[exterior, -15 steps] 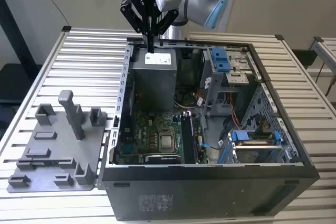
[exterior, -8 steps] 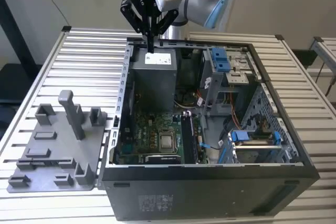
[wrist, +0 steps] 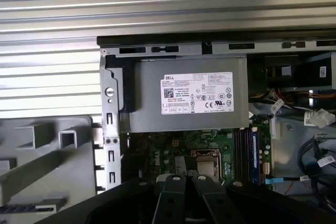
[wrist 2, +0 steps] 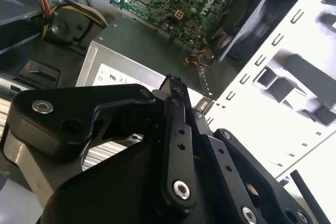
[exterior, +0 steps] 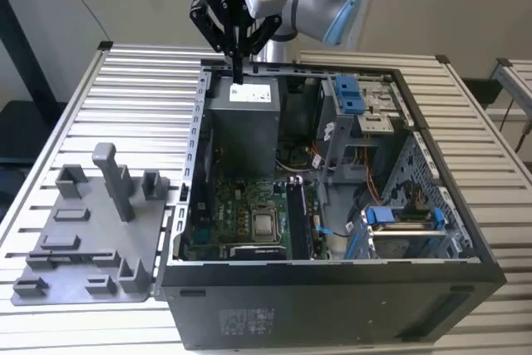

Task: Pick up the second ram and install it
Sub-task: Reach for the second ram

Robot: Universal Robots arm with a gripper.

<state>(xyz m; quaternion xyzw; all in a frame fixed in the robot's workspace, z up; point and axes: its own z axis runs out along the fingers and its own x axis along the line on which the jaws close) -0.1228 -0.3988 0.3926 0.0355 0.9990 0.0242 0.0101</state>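
My gripper (exterior: 238, 68) hangs over the back edge of the open computer case (exterior: 332, 288), just above the grey power supply (exterior: 245, 118). Its black fingers (wrist 2: 173, 85) are pressed together with nothing between them. Beside the processor socket on the green motherboard (exterior: 241, 205), long dark memory sticks (exterior: 297, 215) stand in their slots, also seen in the first wrist view (wrist: 245, 148). I cannot tell which of them is the second ram. The gripper is well above and behind these slots.
A grey plastic fixture tray (exterior: 83, 239) with upright posts lies on the slatted table at the exterior view's left of the case. Blue drive brackets (exterior: 403, 218) and cables fill the case's right half. The power supply label (wrist: 195, 93) faces the wrist.
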